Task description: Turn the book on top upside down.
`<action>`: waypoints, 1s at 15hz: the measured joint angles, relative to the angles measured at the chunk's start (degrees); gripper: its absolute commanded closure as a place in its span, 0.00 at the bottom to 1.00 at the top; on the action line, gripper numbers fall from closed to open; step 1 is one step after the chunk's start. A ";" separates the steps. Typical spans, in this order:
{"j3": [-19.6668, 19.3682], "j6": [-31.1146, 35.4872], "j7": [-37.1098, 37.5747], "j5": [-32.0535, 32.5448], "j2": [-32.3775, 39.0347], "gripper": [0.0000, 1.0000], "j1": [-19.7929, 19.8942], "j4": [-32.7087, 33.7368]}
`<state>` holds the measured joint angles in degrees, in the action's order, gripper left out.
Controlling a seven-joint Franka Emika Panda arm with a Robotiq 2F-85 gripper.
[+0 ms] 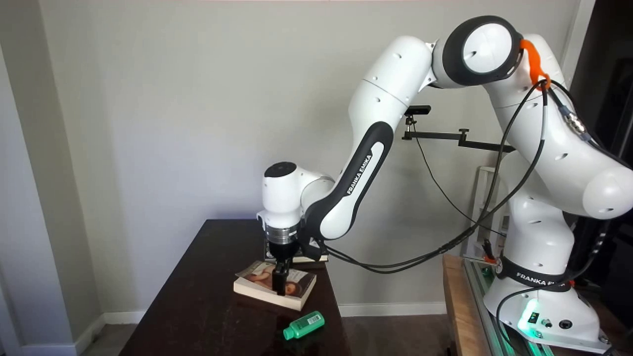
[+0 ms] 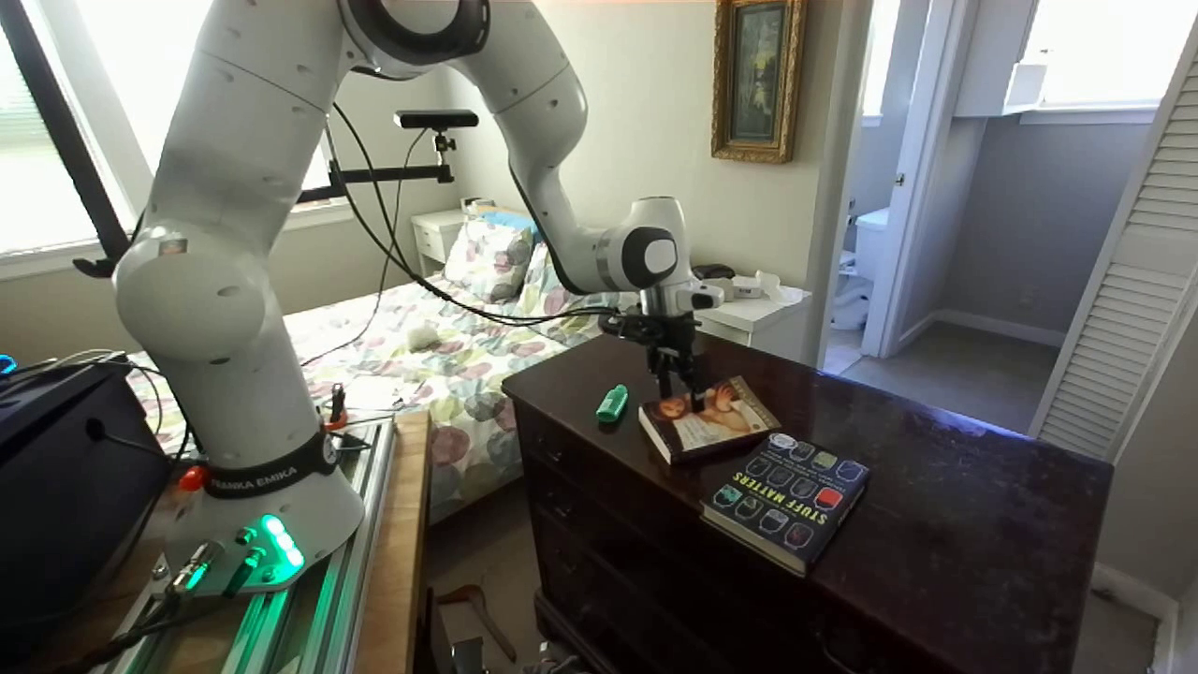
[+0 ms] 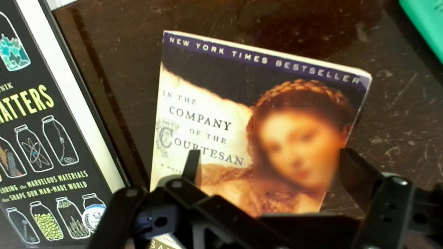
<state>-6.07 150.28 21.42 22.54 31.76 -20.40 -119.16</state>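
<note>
Claw (image 3: 269,151) pointing down and spread wide, I have hold of nothing; the paperback (image 3: 238,128) lies just below, on the dark tabletop (image 2: 945,524), front cover up, its title and painted woman showing. One finger (image 3: 192,166) stands over the cover by the title, the other finger (image 3: 358,173) is at the long edge beside the painted face, and I cannot tell whether either tip touches. Just beside one corner of the paperback lies a dark book (image 2: 786,496) titled "Stuff Matters", also face up. On the paperback's other side, near it, a green bottle (image 1: 304,325) lies on its side. My white arm (image 1: 381,94) arches over from its base (image 1: 554,316), which glows green in both exterior views.
</note>
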 measured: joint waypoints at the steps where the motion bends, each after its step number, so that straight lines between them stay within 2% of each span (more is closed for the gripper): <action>1: -0.60 0.36 0.61 0.88 0.42 0.00 -0.77 -0.01; 6: -2.67 1.11 2.46 3.17 1.40 0.00 -3.33 -0.02; 15: -2.03 1.11 2.57 3.19 1.62 0.02 -3.48 -0.60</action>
<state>-8.10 151.39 23.99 25.73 33.38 -23.89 -119.76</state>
